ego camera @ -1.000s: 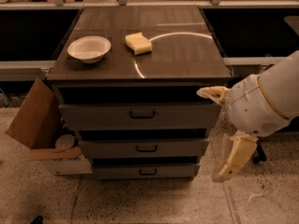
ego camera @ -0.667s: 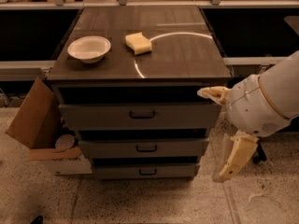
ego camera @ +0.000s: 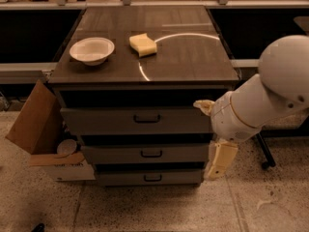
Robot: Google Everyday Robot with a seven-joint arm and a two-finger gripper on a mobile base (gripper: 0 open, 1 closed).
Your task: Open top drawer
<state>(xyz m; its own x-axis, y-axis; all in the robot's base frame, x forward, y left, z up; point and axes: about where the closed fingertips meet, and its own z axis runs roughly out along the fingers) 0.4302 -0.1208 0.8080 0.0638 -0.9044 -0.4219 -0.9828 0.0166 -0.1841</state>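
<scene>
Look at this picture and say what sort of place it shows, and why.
Probably a lab or workshop: a grey drawer cabinet on a speckled hard floor, workbenches behind, a cardboard box beside it. The robot's tool hangs by the right end of the top drawer.

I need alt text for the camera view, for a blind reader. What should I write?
A robot's open gripper hangs right of a dark cabinet, beside the top drawer, not touching its handle. A white bowl and a yellow sponge sit on top; a cardboard box leans at the left.
</scene>
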